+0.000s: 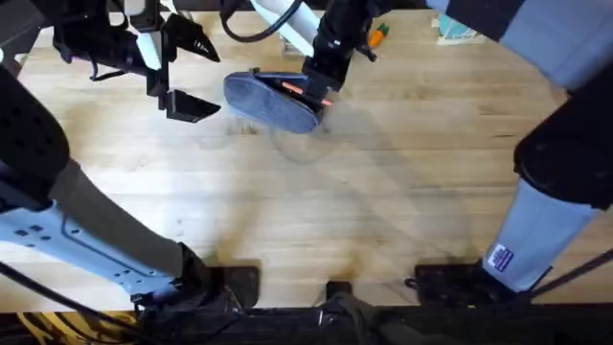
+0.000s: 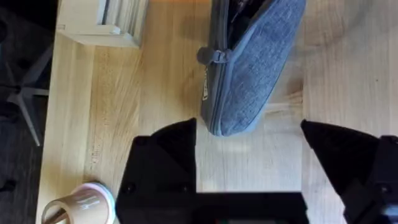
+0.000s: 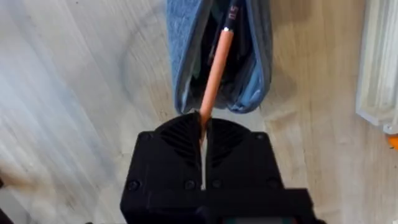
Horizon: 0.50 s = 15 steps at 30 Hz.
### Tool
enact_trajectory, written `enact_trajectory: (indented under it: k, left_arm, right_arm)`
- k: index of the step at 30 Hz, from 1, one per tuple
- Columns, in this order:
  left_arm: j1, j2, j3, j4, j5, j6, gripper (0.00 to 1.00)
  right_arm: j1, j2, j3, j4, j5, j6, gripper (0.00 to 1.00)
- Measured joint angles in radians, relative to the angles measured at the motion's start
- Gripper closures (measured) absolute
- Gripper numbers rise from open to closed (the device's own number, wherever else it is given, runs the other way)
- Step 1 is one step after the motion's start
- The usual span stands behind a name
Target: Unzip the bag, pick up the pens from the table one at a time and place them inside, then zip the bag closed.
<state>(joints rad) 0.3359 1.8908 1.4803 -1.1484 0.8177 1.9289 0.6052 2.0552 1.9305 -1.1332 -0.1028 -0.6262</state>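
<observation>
- Left end effector (image 1: pixel 187 72) sits in the upper left of the overhead view, fingers spread wide and holding nothing, just left of the bag (image 1: pixel 271 100).
- Its arm rises from the lower left and shows dark and large along the left edge.
- The bag lies in the upper middle on the table (image 1: pixel 316 211), its zip open; in the left wrist view the bag (image 2: pixel 249 62) has a small pull (image 2: pixel 211 56) on its side.
- Right end effector (image 1: pixel 321 84) reaches across to the bag's right end, fingers pressed together on the orange pen (image 3: pixel 214 74).
- The pen slants into the open mouth of the bag (image 3: pixel 183 56); its dark tip lies in shadow there.
- A small orange toy (image 1: pixel 379 34) lies beyond the bag, partly cut off by the arm.
- A pale slatted object (image 3: pixel 379 62) is cut off at the frame edge in the right wrist view.
- A cup (image 2: pixel 78 205) stands at the table edge in the left wrist view.
</observation>
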Motion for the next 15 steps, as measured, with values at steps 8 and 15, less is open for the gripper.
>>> enact_trajectory:
  k: [8,15]
  left_arm:
    - [0.000,0.000,0.000,-0.003,0.002,-0.019,0.007]
    - [0.000,0.000,0.000,-0.002,0.002,-0.023,0.008]
  right_arm:
    - [0.000,0.060,0.000,0.144,-0.006,-0.003,0.971]
    - [0.003,0.114,-0.001,0.256,-0.026,-0.003,0.969]
